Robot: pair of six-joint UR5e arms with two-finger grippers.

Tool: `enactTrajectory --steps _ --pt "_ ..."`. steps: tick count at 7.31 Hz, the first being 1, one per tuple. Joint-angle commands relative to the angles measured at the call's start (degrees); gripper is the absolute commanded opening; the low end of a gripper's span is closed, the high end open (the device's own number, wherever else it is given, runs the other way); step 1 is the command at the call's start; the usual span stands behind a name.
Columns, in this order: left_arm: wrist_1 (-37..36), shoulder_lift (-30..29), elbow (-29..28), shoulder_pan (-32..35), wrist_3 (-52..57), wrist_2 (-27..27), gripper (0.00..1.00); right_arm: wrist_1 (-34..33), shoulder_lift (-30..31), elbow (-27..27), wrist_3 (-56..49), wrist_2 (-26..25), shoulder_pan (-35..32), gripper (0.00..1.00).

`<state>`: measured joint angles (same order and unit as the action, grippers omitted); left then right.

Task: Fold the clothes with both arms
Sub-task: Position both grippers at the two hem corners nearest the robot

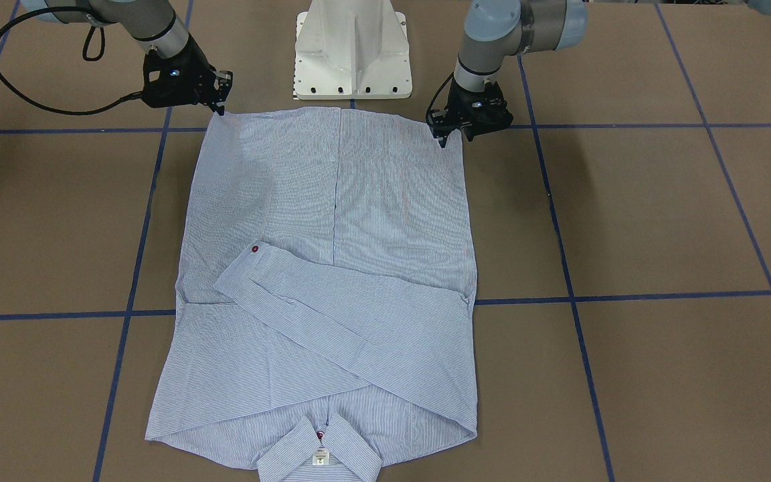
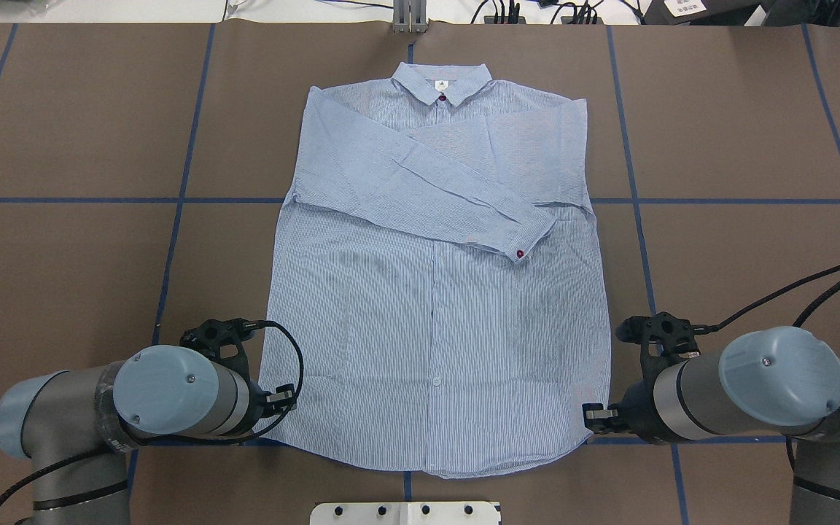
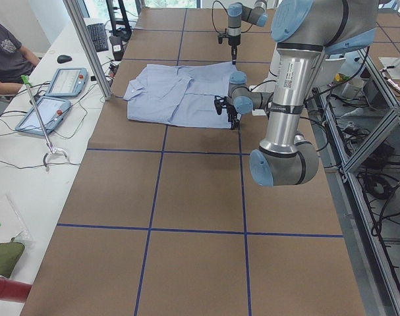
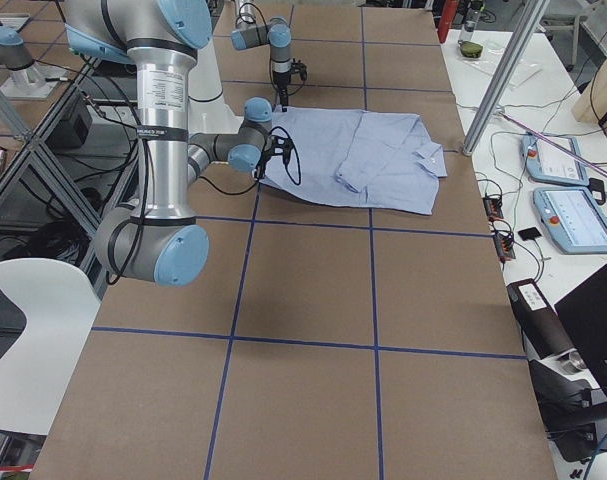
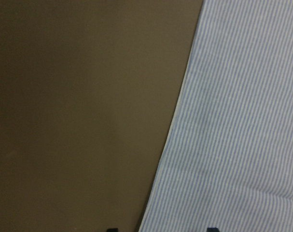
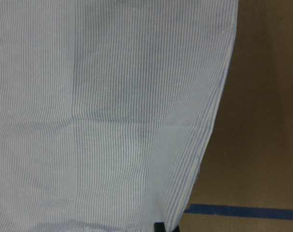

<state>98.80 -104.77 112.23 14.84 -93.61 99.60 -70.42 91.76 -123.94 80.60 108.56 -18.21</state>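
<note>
The light blue striped shirt (image 1: 332, 201) lies flat, front up, on the brown table, with its collar (image 2: 440, 82) at the far side. One sleeve (image 2: 420, 182) is folded across the chest, and its cuff shows a red button. My left gripper (image 1: 454, 139) stands at one hem corner; it is open, and its fingertips (image 5: 212, 229) straddle the shirt's side edge (image 5: 177, 121). My right gripper (image 1: 220, 109) is at the other hem corner. Its fingers come to a single point and look shut on the shirt's (image 6: 112, 96) edge.
The white pedestal base (image 1: 352, 53) stands just behind the hem. Blue tape lines (image 1: 626, 294) grid the table. Beside the table's far edge, a side bench holds teach pendants (image 3: 58, 82) and a person's arm (image 3: 5, 49) shows there.
</note>
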Motion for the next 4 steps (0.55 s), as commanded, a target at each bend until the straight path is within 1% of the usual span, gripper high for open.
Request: enactTrajectory --steps 1,3,4 --pt "-0.10 0.00 -0.08 -0.42 -0.08 -0.55 0.58 -0.06 0.17 0.01 0.00 0.07 -0.33 0.00" --pt "-0.27 0.00 -0.17 -0.34 -0.08 -0.55 0.52 -0.06 0.09 0.01 0.00 0.07 -0.33 0.00" --pt "-0.36 0.00 -0.17 -0.34 -0.08 -0.55 0.46 -0.06 0.26 -0.08 0.00 0.07 -0.59 0.00"
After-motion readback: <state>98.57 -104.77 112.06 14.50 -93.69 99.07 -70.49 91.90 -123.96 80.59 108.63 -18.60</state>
